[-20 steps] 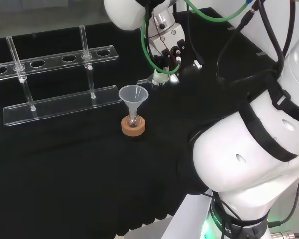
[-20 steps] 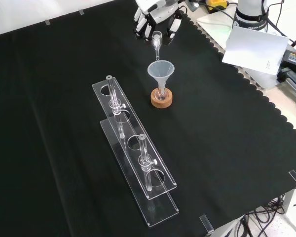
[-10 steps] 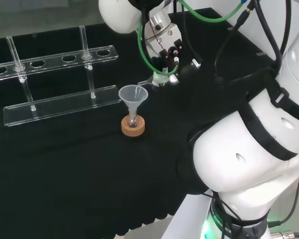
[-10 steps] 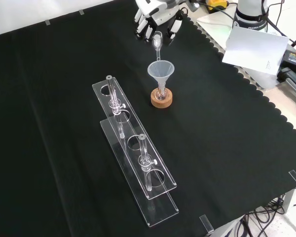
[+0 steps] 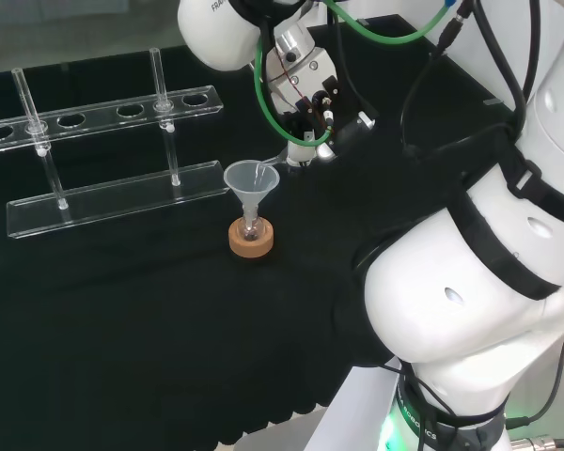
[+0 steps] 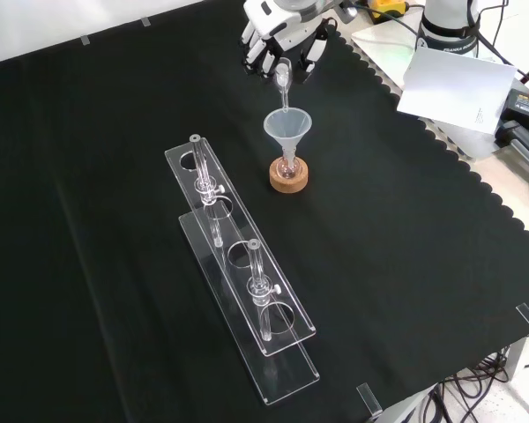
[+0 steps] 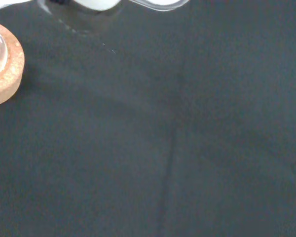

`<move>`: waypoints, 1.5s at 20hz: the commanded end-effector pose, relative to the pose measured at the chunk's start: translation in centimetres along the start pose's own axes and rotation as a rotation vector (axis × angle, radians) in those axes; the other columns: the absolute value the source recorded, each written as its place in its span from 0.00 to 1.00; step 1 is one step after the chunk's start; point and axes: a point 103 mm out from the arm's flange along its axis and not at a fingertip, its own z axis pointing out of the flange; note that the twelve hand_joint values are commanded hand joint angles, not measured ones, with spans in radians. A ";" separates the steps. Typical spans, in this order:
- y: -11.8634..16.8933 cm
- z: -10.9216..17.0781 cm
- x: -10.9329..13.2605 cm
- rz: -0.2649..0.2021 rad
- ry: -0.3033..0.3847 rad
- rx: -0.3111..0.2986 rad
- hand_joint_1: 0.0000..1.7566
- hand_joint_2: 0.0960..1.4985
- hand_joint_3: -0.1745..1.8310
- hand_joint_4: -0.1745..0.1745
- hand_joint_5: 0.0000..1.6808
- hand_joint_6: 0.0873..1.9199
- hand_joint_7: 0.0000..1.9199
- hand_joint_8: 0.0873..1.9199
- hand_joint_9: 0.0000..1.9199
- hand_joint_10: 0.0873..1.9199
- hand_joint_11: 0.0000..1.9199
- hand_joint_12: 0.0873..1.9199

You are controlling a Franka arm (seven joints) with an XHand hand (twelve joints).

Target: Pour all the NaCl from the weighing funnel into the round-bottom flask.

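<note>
Clearly, we see the black cloth spread over the whole bench, and on it a long clear rack with empty holes. Near the middle of the front view stands the cork ring, with the small round-bottom flask seated in it; its glass is hard for us to make out beneath the clear funnel set in its neck. Farther off in that view, the hand has its fingers curled round the weighing funnel, tilted with its spout at the funnel's rim. We cannot see any NaCl in either vessel.
</note>
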 end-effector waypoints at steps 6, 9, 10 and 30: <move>0.3 0.0 -0.6 -0.003 -0.011 0.014 0.65 0.66 0.00 1.00 0.87 0.05 0.31 0.31 0.50 0.12 0.42 0.51; 0.2 0.0 0.0 -0.007 -0.023 0.015 0.65 0.66 0.00 1.00 0.87 0.05 0.31 0.31 0.50 0.12 0.42 0.51; 0.3 0.0 0.0 -0.006 -0.038 0.018 0.65 0.66 0.00 1.00 0.87 0.05 0.31 0.31 0.50 0.12 0.42 0.51; 0.5 -0.6 0.4 0.002 -0.106 0.046 0.65 0.66 0.00 1.00 0.87 0.05 0.30 0.31 0.49 0.12 0.42 0.51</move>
